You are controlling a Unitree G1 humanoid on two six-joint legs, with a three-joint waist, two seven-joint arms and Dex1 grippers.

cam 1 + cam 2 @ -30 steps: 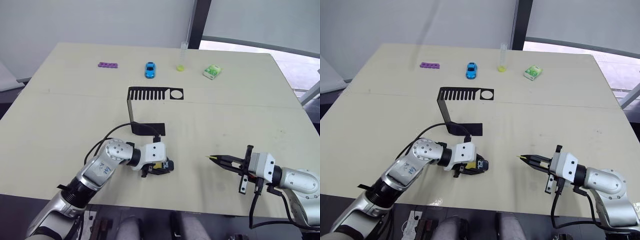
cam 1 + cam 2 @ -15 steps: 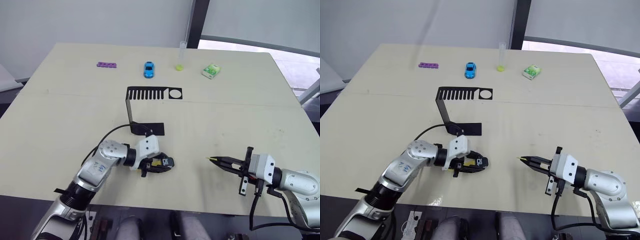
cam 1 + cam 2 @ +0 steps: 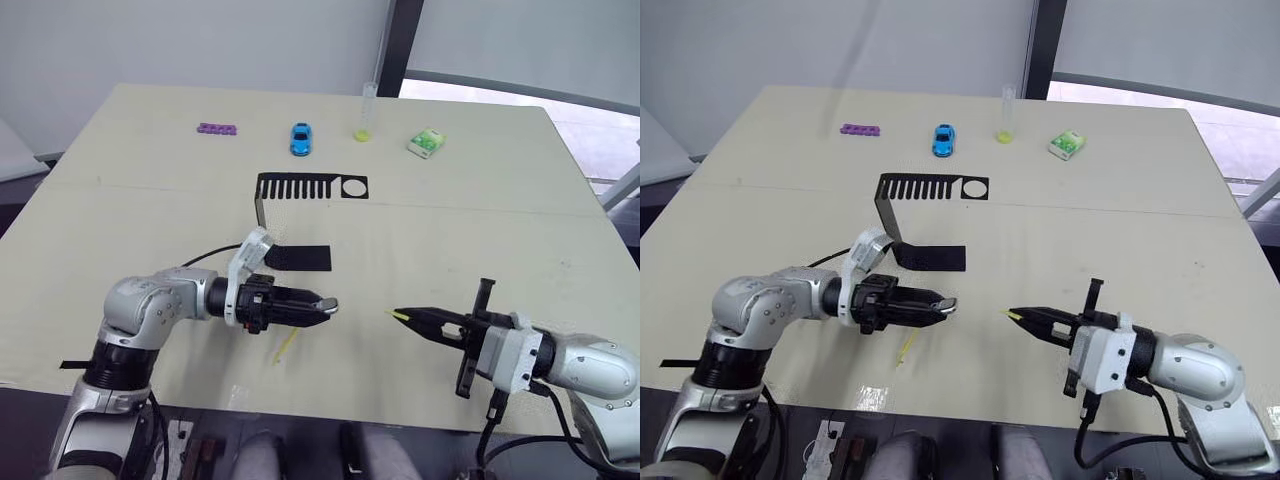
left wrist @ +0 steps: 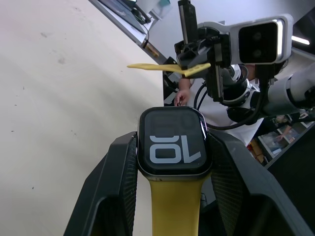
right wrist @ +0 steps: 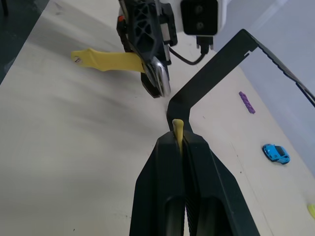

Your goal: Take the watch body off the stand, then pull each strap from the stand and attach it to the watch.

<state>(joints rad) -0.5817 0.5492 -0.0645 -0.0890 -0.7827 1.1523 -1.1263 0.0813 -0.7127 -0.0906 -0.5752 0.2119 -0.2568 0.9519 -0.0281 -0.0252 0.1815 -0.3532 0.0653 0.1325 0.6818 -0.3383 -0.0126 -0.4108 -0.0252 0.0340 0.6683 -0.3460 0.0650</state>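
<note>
Lifted off the worktop [image 3: 120, 220] since a second earlier, the left hand [image 4: 172, 162] clenched the small square black watch body [image 4: 173, 141] with one yellow rubbery strap [image 3: 285, 346] fitted, while the right hand [image 3: 405, 317] gripped the second yellow strap [image 5: 178, 131], unattached.

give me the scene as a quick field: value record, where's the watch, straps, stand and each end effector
watch body: clamped in the left end effector, screen showing white digits, held above the table
first strap: yellow, already on the watch body, hanging below it
second strap: yellow, pinched in the right end effector, its tip pointing toward the watch
stand: black bracket with nothing hanging on it
left end effector: shut on the watch body
right end effector: shut on the second strap
background: blue toy car, purple piece, green packet, clear tube
</note>
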